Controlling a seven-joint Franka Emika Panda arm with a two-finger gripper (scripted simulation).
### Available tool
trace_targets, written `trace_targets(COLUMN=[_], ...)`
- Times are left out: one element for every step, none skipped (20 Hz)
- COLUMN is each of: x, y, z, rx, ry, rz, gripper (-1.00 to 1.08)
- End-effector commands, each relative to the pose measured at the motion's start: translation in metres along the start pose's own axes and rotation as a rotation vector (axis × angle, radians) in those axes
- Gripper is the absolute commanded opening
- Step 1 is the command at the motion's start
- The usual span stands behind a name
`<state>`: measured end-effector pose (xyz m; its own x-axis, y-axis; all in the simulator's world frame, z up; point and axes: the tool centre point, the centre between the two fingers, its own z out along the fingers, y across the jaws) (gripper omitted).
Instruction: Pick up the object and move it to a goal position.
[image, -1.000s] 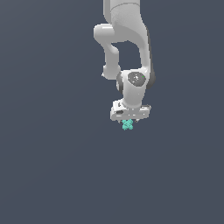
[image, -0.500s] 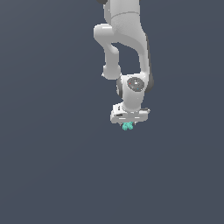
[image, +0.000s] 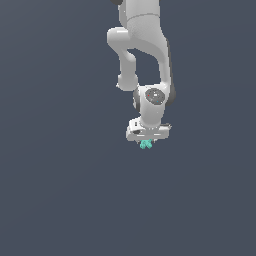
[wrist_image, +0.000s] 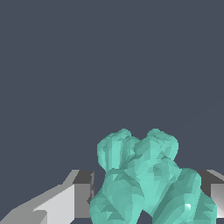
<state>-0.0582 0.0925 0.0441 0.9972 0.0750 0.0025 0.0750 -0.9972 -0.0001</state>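
Note:
The object (image: 146, 144) is a tiny teal-green knobbly lump hanging just under the white arm's hand in the exterior view. My gripper (image: 147, 143) is shut on it. In the wrist view the object (wrist_image: 148, 179) looms large, its lumpy lobes filling the gap between the two grey-white fingers (wrist_image: 76, 192), which press against its sides. The fingertips are mostly hidden behind the object and the hand. No goal marker shows in either view.
Only a plain dark blue-grey background surrounds the arm (image: 145, 60) in both views. No other objects, edges or containers show.
The gripper, still holding the object, has hardly moved, sitting only a touch lower in the exterior view.

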Motion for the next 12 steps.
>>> trace_targets(x=[0.0, 0.0, -0.001, -0.001, -0.002, -0.002, -0.003, -0.003, -0.004, -0.005, -0.006, -0.007], y=[0.001, 0.002, 0.003, 0.005, 0.007, 0.009, 0.012, 0.015, 0.019, 0.023, 0.028, 0.033], z=[-0.001, -0.002, -0.003, -0.006, -0.008, -0.011, -0.014, -0.018, -0.023, -0.028, -0.033, -0.039], rx=[0.0, 0.0, 0.0, 0.0, 0.0, 0.0, 0.0, 0.0, 0.0, 0.0, 0.0, 0.0], ry=[0.0, 0.0, 0.0, 0.0, 0.0, 0.0, 0.0, 0.0, 0.0, 0.0, 0.0, 0.0], rz=[0.0, 0.0, 0.0, 0.0, 0.0, 0.0, 0.0, 0.0, 0.0, 0.0, 0.0, 0.0], gripper=[-1.0, -1.0, -1.0, -1.0, -1.0, -1.0, -1.0, -1.0, -1.0, -1.0, -1.0, -1.0])
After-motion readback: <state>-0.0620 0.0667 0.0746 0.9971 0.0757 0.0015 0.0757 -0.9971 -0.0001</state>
